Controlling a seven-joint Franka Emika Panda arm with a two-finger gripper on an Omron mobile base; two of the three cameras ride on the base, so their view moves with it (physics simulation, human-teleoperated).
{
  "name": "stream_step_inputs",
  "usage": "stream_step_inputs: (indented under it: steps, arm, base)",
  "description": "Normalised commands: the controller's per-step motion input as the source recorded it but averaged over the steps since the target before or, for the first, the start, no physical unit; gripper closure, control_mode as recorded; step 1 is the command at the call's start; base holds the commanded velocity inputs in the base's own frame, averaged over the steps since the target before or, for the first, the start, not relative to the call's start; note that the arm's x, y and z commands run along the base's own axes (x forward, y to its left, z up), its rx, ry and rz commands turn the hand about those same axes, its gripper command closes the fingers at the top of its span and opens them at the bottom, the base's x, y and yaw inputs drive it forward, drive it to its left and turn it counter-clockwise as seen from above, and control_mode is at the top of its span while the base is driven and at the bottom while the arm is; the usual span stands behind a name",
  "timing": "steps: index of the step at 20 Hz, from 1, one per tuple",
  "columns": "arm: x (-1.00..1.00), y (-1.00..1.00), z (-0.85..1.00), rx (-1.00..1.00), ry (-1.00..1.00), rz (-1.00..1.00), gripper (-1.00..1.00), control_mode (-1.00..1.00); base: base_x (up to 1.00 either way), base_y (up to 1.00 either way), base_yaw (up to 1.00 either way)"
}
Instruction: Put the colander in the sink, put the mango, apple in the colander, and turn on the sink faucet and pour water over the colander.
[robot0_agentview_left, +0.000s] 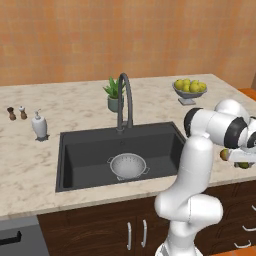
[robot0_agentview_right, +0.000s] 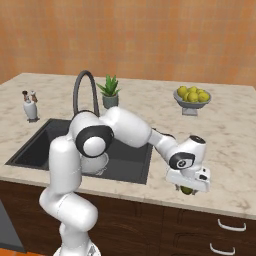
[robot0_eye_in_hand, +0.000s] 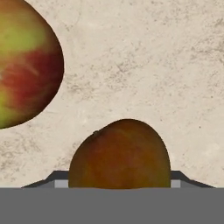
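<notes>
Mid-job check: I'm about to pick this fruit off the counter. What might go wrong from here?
1. The mango is smooth and rounded between the end effector fingertips; an off-center squeeze may let it slip out.
2. The apple lies close beside it, so a sideways move might knock it rolling.
3. Both fruits sit near the counter's front edge, far from the colander; a dropped fruit could roll off.

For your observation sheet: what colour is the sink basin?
Dark grey; the sink shows best in the left base view, holding a white colander.
</notes>
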Motion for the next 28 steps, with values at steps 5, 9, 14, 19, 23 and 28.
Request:
stream_step_inputs:
  steps: [5,9,14,19,23,28]
  arm:
    - [0.02,0.04,0.00,0.00,0.00,0.00,1.00,-1.00]
    - [0.00,0.12,0.20,0.00,0.00,0.00,1.00,-1.00]
    - [-0.18,0.29,0.43,0.00,0.00,0.00,1.00,-1.00]
    - [-0.10,0.67,0.20,0.00,0.00,0.00,1.00,-1.00]
    - [-0.04,0.77,0.17,0.00,0.00,0.00,1.00,-1.00]
    - [0.02,0.91,0.03,-0.01,0.00,0.00,1.00,-1.00]
  base:
    - [0.00,0.00,0.00]
    - [0.00,0.00,0.00]
    - [0.00,0.00,0.00]
    - [0.00,0.00,0.00]
    - [0.00,0.00,0.00]
    - [0.00,0.00,0.00]
